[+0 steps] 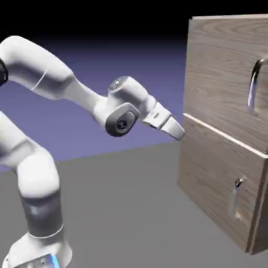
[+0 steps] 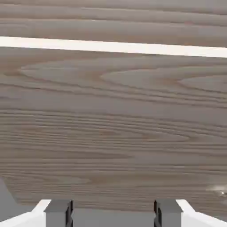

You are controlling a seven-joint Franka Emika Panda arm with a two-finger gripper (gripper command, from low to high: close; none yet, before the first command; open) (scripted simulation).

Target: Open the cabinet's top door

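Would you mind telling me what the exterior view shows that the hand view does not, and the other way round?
Only the exterior view shows the white arm, the whole cabinet, the top door with its long curved handle, and the lower panel's small handle on the right of the front. Only the hand view shows the wood grain up close, crossed by a pale horizontal strip, and the gap between the two grey fingertips, which stand apart with nothing between them. Both share the end effector near the cabinet's wood, not touching any handle.
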